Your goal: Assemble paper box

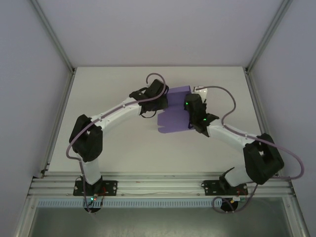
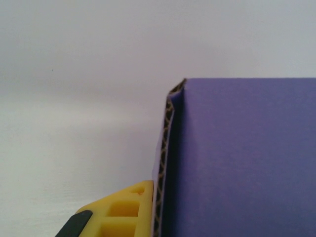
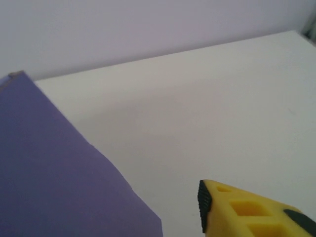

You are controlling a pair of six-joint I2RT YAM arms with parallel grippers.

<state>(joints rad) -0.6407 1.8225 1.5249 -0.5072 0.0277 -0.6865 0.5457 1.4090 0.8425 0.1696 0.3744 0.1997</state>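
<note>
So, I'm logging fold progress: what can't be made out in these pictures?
- Top view: both wrists cover the left and right sides of the purple thin card box; its flaps' state is hidden.
- Left wrist view: the box runs off the right and bottom edges; the left hand's second finger is hidden behind the card.
- Right wrist view: one yellow finger of the right hand shows, so its opening is unclear.

The top camera looks steeply down from above and behind, over the whole bench. Both wrist cameras sit very near the paper box, apparently on opposite sides, looking low across the bench.
</note>
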